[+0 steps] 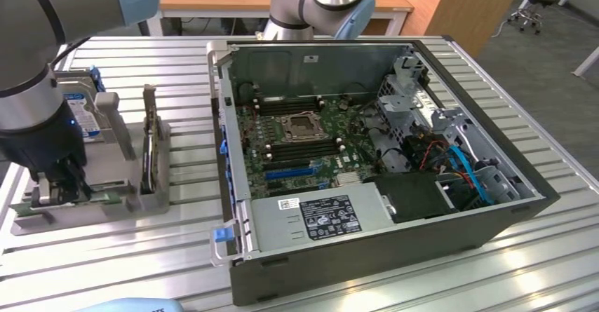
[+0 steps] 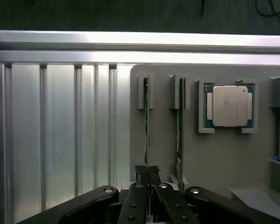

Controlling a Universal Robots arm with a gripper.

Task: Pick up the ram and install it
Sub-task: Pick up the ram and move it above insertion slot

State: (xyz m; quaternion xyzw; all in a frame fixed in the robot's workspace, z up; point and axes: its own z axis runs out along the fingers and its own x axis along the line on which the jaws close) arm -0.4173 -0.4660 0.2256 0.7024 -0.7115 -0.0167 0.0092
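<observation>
Black claw (image 2: 148,171), green ram (image 2: 147,130), grey holder (image 2: 214,154), silver-topped processor (image 2: 229,106), ribbed silver table (image 2: 60,130)

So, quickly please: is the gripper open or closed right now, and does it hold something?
Gripper: closed on the thin green ram stick, which stands on edge in a slot of the grey holder.

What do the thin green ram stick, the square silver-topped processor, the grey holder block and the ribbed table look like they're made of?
The thin green ram stick: probably circuit board, seen edge-on. The square silver-topped processor: metal lid, dull brushed sheen, green rim. The grey holder block: likely plastic, matte, no glare. The ribbed table: apparently aluminium, bright streaked reflections.
</observation>
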